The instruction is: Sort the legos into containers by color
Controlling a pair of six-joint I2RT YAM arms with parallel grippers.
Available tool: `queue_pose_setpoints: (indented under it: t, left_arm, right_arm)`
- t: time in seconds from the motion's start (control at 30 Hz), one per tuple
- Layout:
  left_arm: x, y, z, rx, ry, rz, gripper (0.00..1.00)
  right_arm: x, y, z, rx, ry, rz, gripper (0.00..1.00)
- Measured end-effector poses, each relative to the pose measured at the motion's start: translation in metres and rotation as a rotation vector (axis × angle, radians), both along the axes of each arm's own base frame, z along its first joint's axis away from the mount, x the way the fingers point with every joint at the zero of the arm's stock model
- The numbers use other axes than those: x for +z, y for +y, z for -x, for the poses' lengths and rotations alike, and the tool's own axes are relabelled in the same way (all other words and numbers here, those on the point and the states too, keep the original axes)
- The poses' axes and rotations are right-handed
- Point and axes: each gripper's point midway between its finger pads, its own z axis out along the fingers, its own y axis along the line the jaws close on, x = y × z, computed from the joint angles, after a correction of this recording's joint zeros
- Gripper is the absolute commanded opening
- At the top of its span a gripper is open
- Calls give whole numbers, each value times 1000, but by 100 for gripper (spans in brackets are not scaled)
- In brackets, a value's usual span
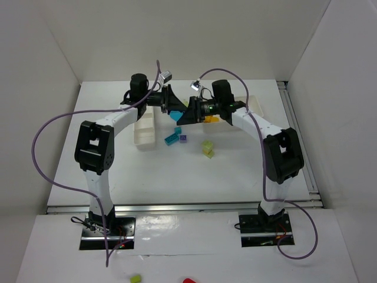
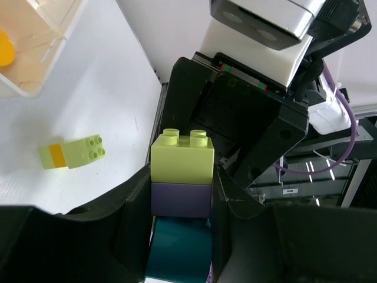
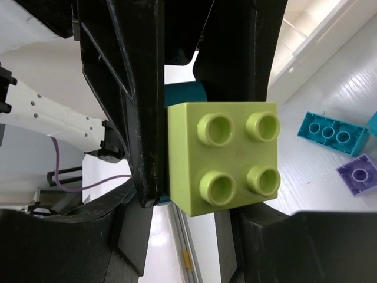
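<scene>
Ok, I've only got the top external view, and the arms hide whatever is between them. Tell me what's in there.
Observer: A three-brick stack, lime outermost, then purple, then teal, clamped in the left gripper's jaws.
Operator: Now the right gripper.
Observer: In its wrist view the lime brick shows four studs head-on; I can't tell whether its jaws grip.
Operator: Report the loose lime piece.
Observer: A yellow-orange layer is sandwiched inside it.

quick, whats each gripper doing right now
left gripper: closed on the lego stack, at its teal-purple end
right gripper: at that stack too, can't tell whether its jaws grip
</scene>
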Motion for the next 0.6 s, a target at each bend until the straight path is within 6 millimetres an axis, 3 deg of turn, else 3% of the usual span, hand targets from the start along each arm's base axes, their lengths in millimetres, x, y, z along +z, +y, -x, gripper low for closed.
queue_pose_setpoints:
  t: [0.2, 0.37, 0.5, 0.6]
  left_arm:
    - [-5, 0, 2, -16, -32, -28, 0]
    - [-29, 4, 5, 1, -19, -88, 4]
    - [-55, 8, 12, 23, 21, -142, 15]
    - [-74, 11, 20, 34, 66, -174, 38]
  right_arm:
    - [-1, 0, 1, 10, 4, 0, 0]
    - [-22, 3, 5, 33, 79, 20, 0]
    - [-42, 5, 14, 48, 166, 34, 0]
    - [-56, 5, 24, 42, 240, 50, 0]
